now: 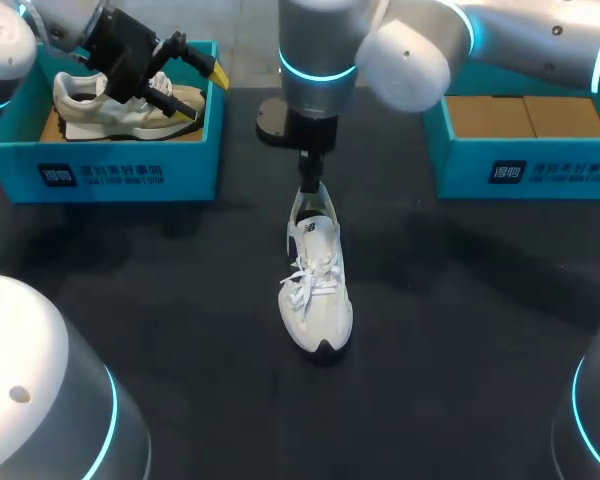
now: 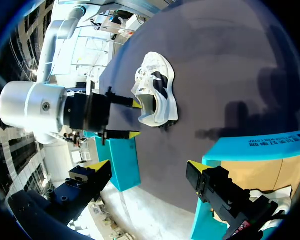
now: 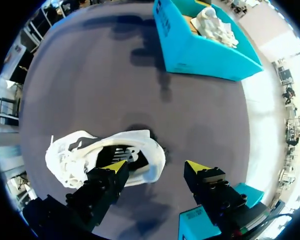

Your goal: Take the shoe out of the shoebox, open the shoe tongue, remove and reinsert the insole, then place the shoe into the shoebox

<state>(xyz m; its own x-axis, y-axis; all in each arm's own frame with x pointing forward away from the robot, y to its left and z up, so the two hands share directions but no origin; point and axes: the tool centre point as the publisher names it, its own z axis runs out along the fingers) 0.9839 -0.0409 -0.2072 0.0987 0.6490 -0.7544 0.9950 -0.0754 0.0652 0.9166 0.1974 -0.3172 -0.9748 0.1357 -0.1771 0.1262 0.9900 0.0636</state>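
At the shoe's point(image 1: 317, 290) heel, the right end effector point(image 3: 157, 167) hangs open, empty; the left end effector point(image 2: 147, 167) likewise, but above the left shoebox. Opening the tongue point(image 1: 310, 235) appears next, requiring a precise pinch.

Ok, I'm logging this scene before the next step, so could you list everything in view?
White lace-up sneaker: one, white with a dark toe edge, upright at the table's middle, toe toward the robot.
Cream and white sneaker: one, inside the left shoebox.
Left teal cardboard shoebox: one, teal, far left of the table.
Right teal cardboard shoebox: one, teal, far right, no shoe in it.
Brown cardboard lining: brown, on the right shoebox's floor.
Black table: one, black, under everything.
Left end effector: one, black with yellow tips, open, above the cream and white sneaker.
Right end effector: one, black with yellow tips, open, at the white sneaker's heel.
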